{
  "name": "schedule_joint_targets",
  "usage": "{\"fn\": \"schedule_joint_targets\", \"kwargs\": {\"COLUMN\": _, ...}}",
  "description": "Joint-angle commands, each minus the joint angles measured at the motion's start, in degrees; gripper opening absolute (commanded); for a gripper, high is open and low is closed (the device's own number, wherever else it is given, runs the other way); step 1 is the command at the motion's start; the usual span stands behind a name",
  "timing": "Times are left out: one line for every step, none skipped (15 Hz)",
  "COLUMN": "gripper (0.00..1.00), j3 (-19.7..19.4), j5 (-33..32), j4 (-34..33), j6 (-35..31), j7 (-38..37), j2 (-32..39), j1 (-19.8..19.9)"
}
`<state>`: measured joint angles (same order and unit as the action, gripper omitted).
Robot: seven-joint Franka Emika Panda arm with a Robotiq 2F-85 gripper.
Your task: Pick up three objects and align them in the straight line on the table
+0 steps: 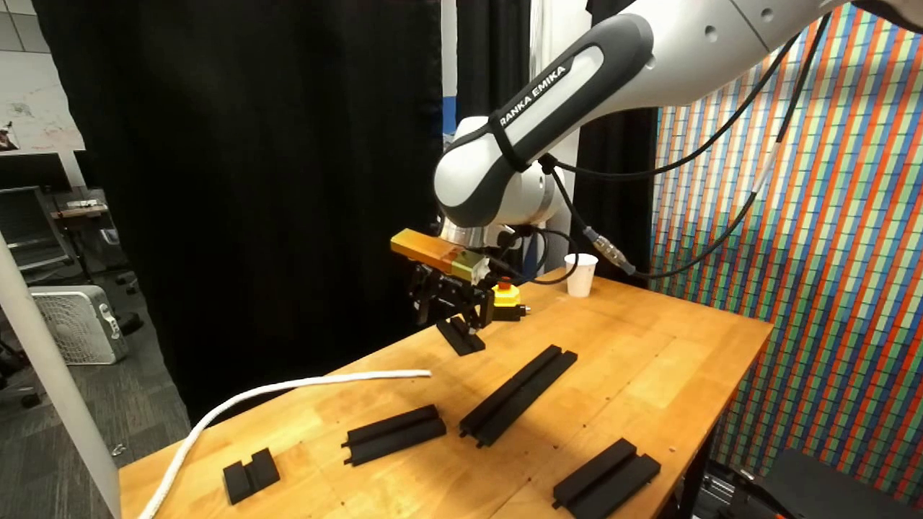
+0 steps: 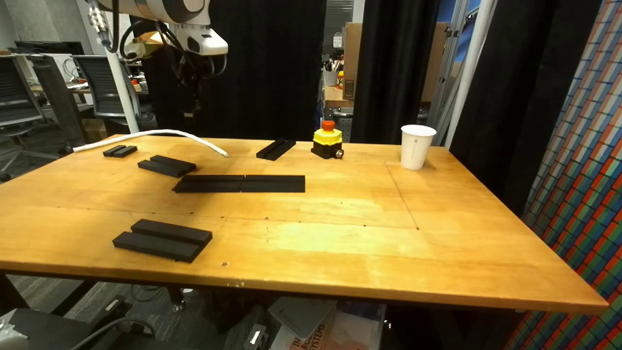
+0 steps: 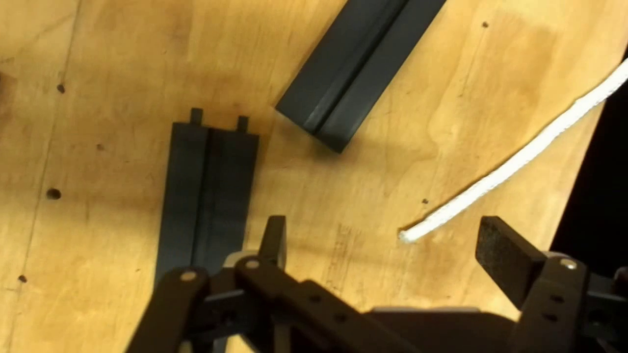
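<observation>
rope (image 3: 505,171) apparently across table edge (image 3: 562,181)

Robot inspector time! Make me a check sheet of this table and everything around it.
Surface: wooden table, small dark holes.
Job's things: long grooved bar, nearby shorter bar, another shorter bar toward the emergency-stop button; apart, turned different ways.
Clutter: emergency-stop button, small black block, black bar by the edge, white rope, paper cup.
Gripper: open, holding nothing.
Cables: black cables hang by the robot arm.
Surroundings: black curtain, box fan, colourful checkered backdrop.
</observation>
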<state>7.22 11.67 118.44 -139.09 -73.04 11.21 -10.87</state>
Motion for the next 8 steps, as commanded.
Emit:
{"fn": "schedule_joint_targets", "kwargs": {"gripper": 1.0, "j3": 0.8, "j5": 1.47, "j4": -7.37, "j6": -0.64, "j7": -2.1, "j2": 5.65, "j1": -1.32}}
{"fn": "schedule_joint_targets", "kwargs": {"gripper": 1.0, "j3": 0.82, "j5": 1.85, "j4": -8.66, "j6": -0.7, "j7": -3.84, "j2": 7.37, "j1": -1.83}}
{"fn": "schedule_joint_targets", "kwargs": {"gripper": 1.0, "j3": 0.93, "j5": 2.53, "j4": -9.95, "j6": -0.57, "j7": -4.82, "j2": 8.89, "j1": -2.21}}
{"fn": "schedule_joint_targets", "kwargs": {"gripper": 1.0, "j3": 0.81, "j5": 2.77, "j4": -10.64, "j6": -0.19, "j7": -7.1, "j2": 10.21, "j1": -2.92}}
{"fn": "schedule_joint_targets", "kwargs": {"gripper": 1.0, "j3": 0.77, "j5": 3.07, "j4": -11.58, "j6": -0.72, "j7": -8.49, "j2": 11.79, "j1": -3.42}}
{"fn": "schedule_joint_targets", "kwargs": {"gripper": 1.0, "j3": 0.91, "j5": 3.66, "j4": -12.15, "j6": -0.28, "j7": -10.34, "j2": 12.89, "j1": -3.94}}
{"fn": "schedule_joint_targets", "kwargs": {"gripper": 1.0, "j3": 1.11, "j5": 4.32, "j4": -12.58, "j6": -0.35, "j7": -12.02, "j2": 13.91, "j1": -4.52}}
{"fn": "schedule_joint_targets", "kwargs": {"gripper": 1.0, "j3": 1.46, "j5": 5.09, "j4": -12.76, "j6": -0.42, "j7": -13.52, "j2": 14.51, "j1": -5.17}}
